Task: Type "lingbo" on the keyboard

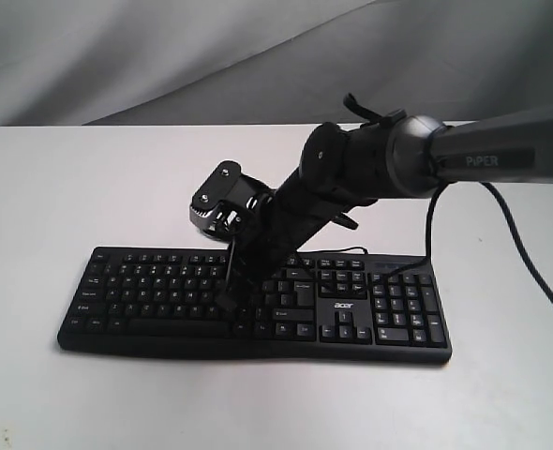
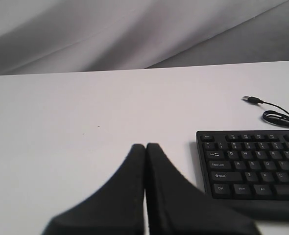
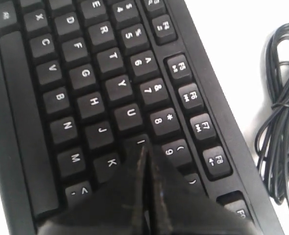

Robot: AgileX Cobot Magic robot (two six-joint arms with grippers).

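R gripper has both fingers shut flat together, holding nothing, its joined tip at the I key; can't tell if it's touching or just above. Neighbours crowd in: U key, K key, 9 key. Risk: the 2-finger tip looks broad vs. 1 keycap, so an off-centre push could clip K or 9, and a long press could repeat the letter, spoiling "lingbo". L gripper is likewise closed and empty, over bare white table beside the keyboard's Esc end. Keyboard lies flat mid-table, USB cable coiled behind, plug end loose.
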